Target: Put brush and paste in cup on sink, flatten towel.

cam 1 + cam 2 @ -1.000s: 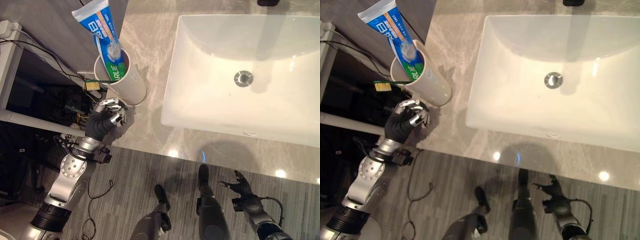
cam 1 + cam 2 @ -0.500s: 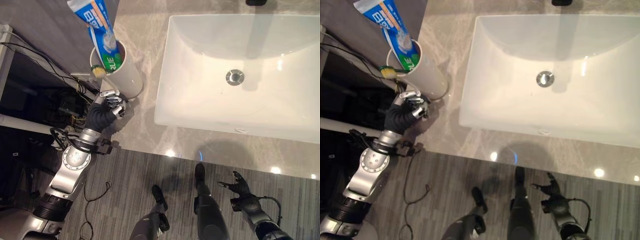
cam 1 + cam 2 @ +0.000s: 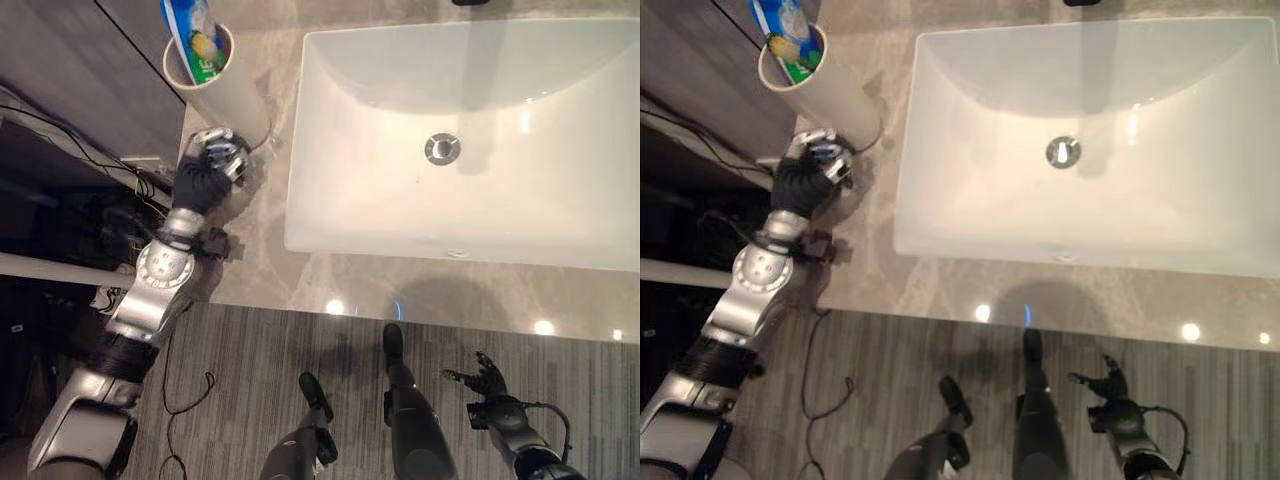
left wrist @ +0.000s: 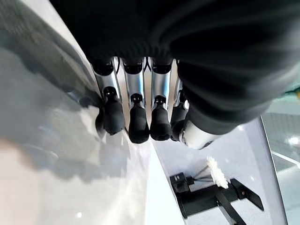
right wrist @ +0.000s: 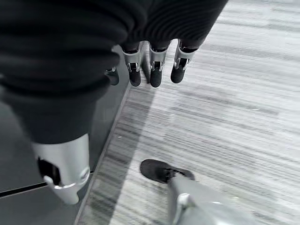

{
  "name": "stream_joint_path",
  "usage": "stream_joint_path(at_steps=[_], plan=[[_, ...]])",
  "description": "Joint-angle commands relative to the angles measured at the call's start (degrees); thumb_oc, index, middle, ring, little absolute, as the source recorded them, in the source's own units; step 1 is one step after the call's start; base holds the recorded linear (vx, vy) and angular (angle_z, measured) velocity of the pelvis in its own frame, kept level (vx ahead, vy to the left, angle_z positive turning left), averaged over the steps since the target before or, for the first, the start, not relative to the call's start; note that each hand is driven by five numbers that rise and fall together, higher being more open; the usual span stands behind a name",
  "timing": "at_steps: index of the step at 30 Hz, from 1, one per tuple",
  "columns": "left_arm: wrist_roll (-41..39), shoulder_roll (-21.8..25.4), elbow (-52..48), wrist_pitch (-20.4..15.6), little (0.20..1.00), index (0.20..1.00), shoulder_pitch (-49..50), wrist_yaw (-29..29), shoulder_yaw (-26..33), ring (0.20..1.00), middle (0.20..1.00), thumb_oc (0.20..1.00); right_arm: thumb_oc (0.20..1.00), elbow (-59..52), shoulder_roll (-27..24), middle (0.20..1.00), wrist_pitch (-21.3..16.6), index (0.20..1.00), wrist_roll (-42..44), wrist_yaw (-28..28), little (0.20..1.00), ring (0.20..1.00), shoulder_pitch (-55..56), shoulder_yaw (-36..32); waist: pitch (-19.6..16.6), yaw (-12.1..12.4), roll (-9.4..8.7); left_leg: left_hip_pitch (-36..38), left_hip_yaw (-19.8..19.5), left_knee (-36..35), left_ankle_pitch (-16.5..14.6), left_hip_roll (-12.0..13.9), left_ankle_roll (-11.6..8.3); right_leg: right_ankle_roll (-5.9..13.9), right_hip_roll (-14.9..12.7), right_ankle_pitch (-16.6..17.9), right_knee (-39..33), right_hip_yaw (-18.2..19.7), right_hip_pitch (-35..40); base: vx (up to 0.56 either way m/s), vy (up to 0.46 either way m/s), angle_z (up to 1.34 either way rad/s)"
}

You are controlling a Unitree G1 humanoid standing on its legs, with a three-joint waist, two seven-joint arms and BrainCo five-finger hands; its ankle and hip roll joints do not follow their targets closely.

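My left hand (image 3: 208, 165) moves over the marble desk (image 3: 262, 250) just beside the white cup (image 3: 222, 88), fingers curled and holding nothing. The toothpaste tube (image 3: 195, 35) stands in that cup, left of the sink (image 3: 470, 140). My right hand (image 3: 487, 384) hangs low over the floor, fingers spread.

White cup (image 3: 222, 82) on the counter (image 3: 262, 250) holds the blue-green paste tube (image 3: 196, 33).
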Motion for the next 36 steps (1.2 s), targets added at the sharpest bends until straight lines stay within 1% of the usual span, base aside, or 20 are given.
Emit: stream_joint_path(at_steps=[1,5,8,11,12,16,19,25,26,30,33,36], plan=[[-0.99,0.39,2.92,-1.86,0.2,0.2,-3.79,3.17,1.04,0.2,0.2,0.2,1.0,-1.63,0.48,1.0,-0.41,1.0,1.8,-1.25,1.0,1.0,0.31,1.3,0.34,-0.81,-1.78,9.56,-0.41,0.52,4.21,3.05,-6.59,6.1,-3.09,-0.63,0.43,2.13,-0.57,0.0,0.0,0.0],[-0.91,0.2,6.43,-2.06,0.2,0.2,-7.83,4.9,-0.34,0.2,0.2,0.2,1.0,-1.37,0.92,1.0,-0.41,1.0,1.76,-1.35,1.0,1.0,-0.14,2.5,0.34,-0.95,-1.86,9.29,-0.4,0.39,4.49,3.14,-6.69,6.05,-2.76,-0.62,0.4,2.05,-0.91,0.0,-0.009,-0.02],[-0.78,0.8,5.38,-2.18,0.2,0.2,-6.96,4.9,-0.2,0.2,0.2,0.2,1.0,-1.3,1.06,1.0,-0.4,1.0,1.66,-1.45,1.0,1.0,-0.24,2.91,0.18,-0.8,-1.88,9.2,-0.5,0.33,4.8,3.18,-6.83,6.08,-2.77,-0.47,-0.03,1.89,-0.76,0.0,0.0,0.0],[-1.26,1.5,3.54,-2.14,0.2,0.2,-5.0,4.07,0.27,0.2,0.2,0.2,1.0,-1.15,1.05,1.0,-0.31,1.0,1.6,-1.33,1.0,1.0,0.01,2.95,-0.04,-0.53,-1.79,9.22,-0.52,0.33,4.99,3.15,-6.91,6.08,-2.84,-0.32,-0.43,1.76,-0.44,0.0,0.0,0.0],[-1.63,2.88,0.17,-2.18,0.2,0.2,-2.04,2.57,1.08,0.2,0.2,0.2,1.0,-0.46,1.04,1.0,-0.24,1.0,1.8,-1.36,1.0,1.0,0.1,2.19,-0.17,-0.07,-1.65,9.32,-0.51,0.33,4.93,3.17,-7.0,6.14,-2.96,-0.24,-0.65,1.6,-0.06,0.0,0.0,0.0],[-1.51,6.33,-6.12,-2.09,0.2,0.2,6.18,-0.3,5.18,0.2,0.2,0.2,1.0,0.11,0.88,1.0,-0.16,1.0,1.45,-0.75,1.0,1.0,1.04,1.14,-0.44,0.89,-1.38,9.61,-0.56,0.33,4.92,3.27,-7.11,6.08,-3.12,-0.26,-0.76,1.51,0.25,0.0,0.0,0.0],[-1.35,6.64,-5.74,-2.22,0.2,0.2,6.77,0.0,6.07,0.2,0.2,0.2,1.0,0.17,0.76,1.0,-0.11,1.0,1.13,-0.38,1.0,1.0,1.48,1.24,-0.46,0.9,-1.44,9.68,-0.57,0.33,4.87,3.38,-7.15,6.02,-3.12,-0.36,-0.69,1.51,0.3,0.0,0.002,0.02],[-1.57,5.32,-1.97,-2.49,0.2,0.2,2.58,1.61,4.25,0.2,0.2,0.2,1.0,0.74,0.74,1.0,0.18,1.0,0.26,0.01,1.0,1.0,0.95,2.44,-0.36,0.46,-1.53,9.39,-0.65,0.33,4.79,3.48,-7.19,6.0,-3.06,-0.27,-0.61,1.35,-0.02,0.0,0.0,0.01],[-2.27,4.25,1.1,-2.36,0.2,0.2,-0.84,2.11,2.07,0.2,0.2,0.2,1.0,0.27,0.75,1.0,0.16,1.0,0.02,0.11,1.0,1.0,0.58,3.39,-0.33,0.04,-1.63,9.11,-0.49,0.33,5.06,3.65,-7.32,5.99,-2.91,-0.11,-0.68,1.32,-0.31,0.0,0.0,0.0],[-4.14,0.25,6.4,-2.26,0.2,0.2,-6.5,3.04,-1.55,0.2,0.2,0.2,1.0,-0.17,1.11,1.0,0.19,1.0,0.13,-0.02,1.0,1.0,-0.6,5.02,-0.22,-0.84,-1.84,8.59,-0.46,0.33,5.25,3.81,-7.52,5.96,-2.56,0.11,-0.7,1.33,-1.12,0.0,0.0,0.0],[-2.4,-0.98,7.25,-1.97,0.2,0.2,-8.72,4.01,-2.59,0.2,0.2,0.2,1.0,-0.44,1.52,1.0,0.19,1.0,0.15,-0.35,1.0,1.0,-1.09,5.44,-0.1,-1.14,-2.08,8.24,-0.44,0.33,5.73,3.91,-7.73,5.92,-2.14,0.07,-0.53,1.51,-1.74,0.0,-0.005,-0.01],[-0.19,-3.24,10.22,-1.34,0.2,0.2,-11.51,6.67,-2.8,0.2,0.2,0.2,1.0,-0.87,1.83,1.0,-0.02,1.0,0.62,-0.51,1.0,1.0,-1.07,5.93,-0.21,-1.46,-2.3,7.93,-0.35,0.33,6.03,4.07,-7.87,5.77,-1.85,-0.31,-0.06,1.4,-2.14,0.0,-0.01,0.0]])
